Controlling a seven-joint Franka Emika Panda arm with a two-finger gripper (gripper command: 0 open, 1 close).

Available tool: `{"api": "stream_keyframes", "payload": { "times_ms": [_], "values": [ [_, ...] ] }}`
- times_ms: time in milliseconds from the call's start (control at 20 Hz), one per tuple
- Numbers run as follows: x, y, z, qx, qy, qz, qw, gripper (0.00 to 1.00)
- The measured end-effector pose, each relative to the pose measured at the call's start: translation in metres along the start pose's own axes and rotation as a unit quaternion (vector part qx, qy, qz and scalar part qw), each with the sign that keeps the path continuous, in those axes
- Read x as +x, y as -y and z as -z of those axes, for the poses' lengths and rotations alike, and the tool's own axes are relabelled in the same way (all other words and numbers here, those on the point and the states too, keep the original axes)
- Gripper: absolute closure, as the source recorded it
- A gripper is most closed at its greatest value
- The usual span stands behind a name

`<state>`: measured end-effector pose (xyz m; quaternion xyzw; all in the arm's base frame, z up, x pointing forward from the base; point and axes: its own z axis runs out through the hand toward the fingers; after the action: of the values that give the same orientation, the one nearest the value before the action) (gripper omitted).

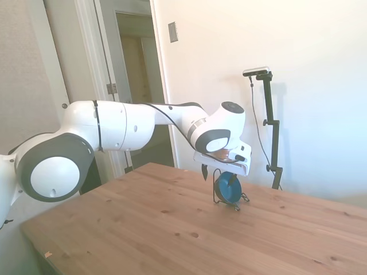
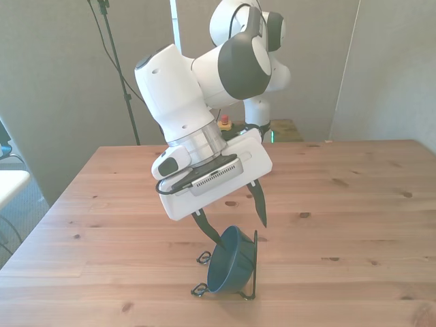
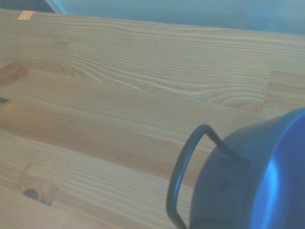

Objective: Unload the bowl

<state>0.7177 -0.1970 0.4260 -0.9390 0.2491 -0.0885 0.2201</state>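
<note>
The bowl [image 1: 227, 189] [image 2: 228, 267], dark blue outside and teal inside, stands tilted on its edge in a thin black wire rack [image 1: 243, 198] [image 2: 199, 290] on the wooden table [image 2: 354, 204]. My gripper [image 2: 240, 231] [image 1: 221, 173] hangs just above it, open. The bowl's upper rim lies between the two dark fingers. One fingertip [image 2: 216, 238] is at the rim on the front view's left, the other is beside the rack's upright wire. The wrist view shows the bowl [image 3: 257, 181] and a loop of the rack [image 3: 177, 183] from close by.
The rack and bowl sit near the table's edge nearest the front camera. A doorway [image 1: 137, 86] and a white wall lie behind the table in the side view.
</note>
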Motion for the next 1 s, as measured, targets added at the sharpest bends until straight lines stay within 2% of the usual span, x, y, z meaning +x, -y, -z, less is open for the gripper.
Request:
{"api": "stream_keyframes", "payload": {
  "times_ms": [600,1000],
  "values": [
    [0.006,-0.001,-0.008,0.008,0.009,0.006,0.9999,1.00],
    [0.015,-0.010,-0.008,0.033,0.042,0.011,0.9985,1.00]
  ]
}}
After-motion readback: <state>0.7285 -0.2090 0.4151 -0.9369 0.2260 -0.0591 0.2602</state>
